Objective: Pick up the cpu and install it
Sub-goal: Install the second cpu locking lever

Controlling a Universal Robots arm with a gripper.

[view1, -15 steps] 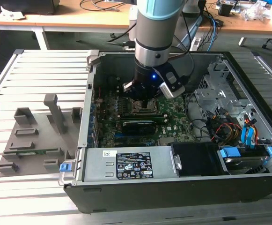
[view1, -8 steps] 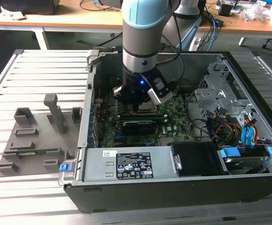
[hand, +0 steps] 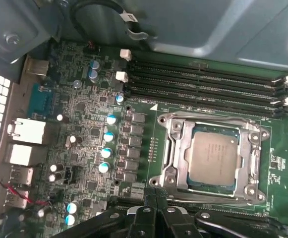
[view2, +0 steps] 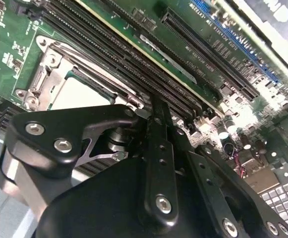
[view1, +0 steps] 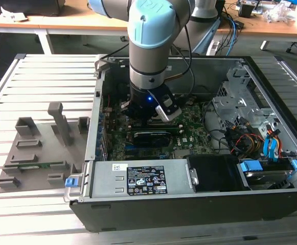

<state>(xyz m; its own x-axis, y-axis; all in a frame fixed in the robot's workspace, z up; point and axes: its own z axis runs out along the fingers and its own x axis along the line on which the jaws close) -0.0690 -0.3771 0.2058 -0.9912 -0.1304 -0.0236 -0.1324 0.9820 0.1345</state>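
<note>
The cpu (hand: 213,157) lies flat inside the socket frame (hand: 169,157) on the motherboard (hand: 89,134); the pincer (hand: 156,214) hovers just beside it, apparently closed and empty. Check the chip sits level, corners seated

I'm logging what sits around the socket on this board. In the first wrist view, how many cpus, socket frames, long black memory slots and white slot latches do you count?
cpu: 1
socket frame: 1
memory slots: 4
white slot latches: 4
Total: 10
</note>
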